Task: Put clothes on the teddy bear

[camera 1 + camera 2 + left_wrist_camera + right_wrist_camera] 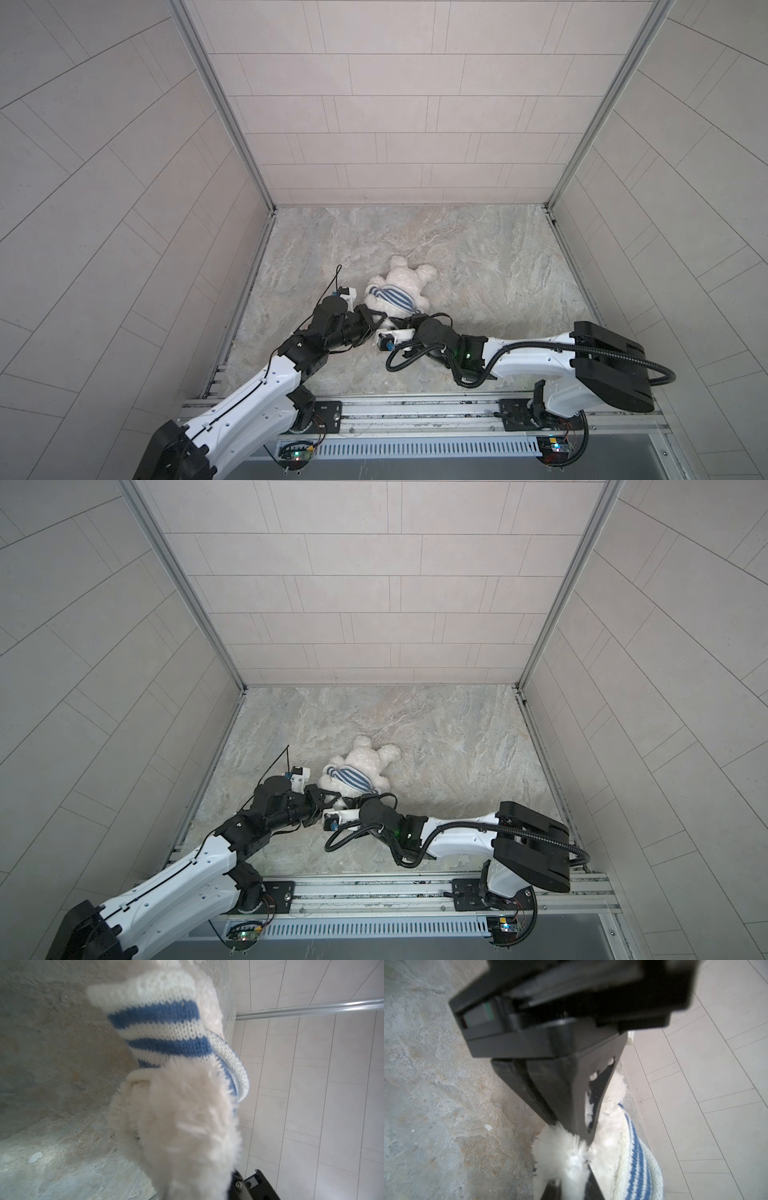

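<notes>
Top views both have the teddy bear [409, 276] lying flat on the marbled table [498, 257], left of centre and toward the near edge, with two rounded white lumps pointing at the back wall. That blue-and-white striped shirt [392, 297] is bunched in a band around its middle. Both arms are right in on the near end of the bear, almost nose to nose. From the left comes the left gripper [372, 319], and the right wrist camera shows it clenched tight on a tuft of white fur. Just beside it sits the right gripper [400, 321]. Fur fills the gap between its fingers [595, 1188] too, but it's blurry that close, so I can't tell whether it's pinching or slack. Left wrist camera: fur up front, with the shirt's rolled hem beyond it.
</notes>
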`<state>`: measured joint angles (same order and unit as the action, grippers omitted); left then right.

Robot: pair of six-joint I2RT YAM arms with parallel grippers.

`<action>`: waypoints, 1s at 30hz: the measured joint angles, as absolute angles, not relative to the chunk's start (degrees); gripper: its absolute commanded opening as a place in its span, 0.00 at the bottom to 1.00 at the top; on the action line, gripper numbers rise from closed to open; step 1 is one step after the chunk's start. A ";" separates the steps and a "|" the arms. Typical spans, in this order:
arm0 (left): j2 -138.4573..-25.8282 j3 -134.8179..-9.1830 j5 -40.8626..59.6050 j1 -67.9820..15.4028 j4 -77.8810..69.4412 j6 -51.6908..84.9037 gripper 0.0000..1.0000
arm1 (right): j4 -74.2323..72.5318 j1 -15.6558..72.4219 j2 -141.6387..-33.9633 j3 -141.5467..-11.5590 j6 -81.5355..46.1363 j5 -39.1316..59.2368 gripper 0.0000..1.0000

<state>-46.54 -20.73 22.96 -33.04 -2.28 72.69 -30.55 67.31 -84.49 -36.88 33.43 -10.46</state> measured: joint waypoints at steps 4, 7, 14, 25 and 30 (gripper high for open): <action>-47.09 -21.32 22.61 -32.93 -2.11 69.01 0.00 | -29.17 68.03 -81.19 -36.10 28.93 -6.55 0.49; -48.95 -21.37 23.11 -31.90 -2.13 62.89 0.00 | -24.38 67.51 -76.27 -36.56 22.81 -1.50 0.50; -50.98 -21.37 25.15 -31.24 -1.58 46.74 0.00 | -15.40 54.17 -65.63 -39.16 -4.34 12.03 0.51; -50.30 -22.26 25.63 -31.24 4.56 33.56 0.00 | -1.96 41.71 -73.60 -46.57 -19.09 22.52 0.49; -50.11 -22.26 25.47 -31.24 5.45 32.45 0.00 | -1.06 41.74 -78.35 -47.81 -18.48 29.58 0.45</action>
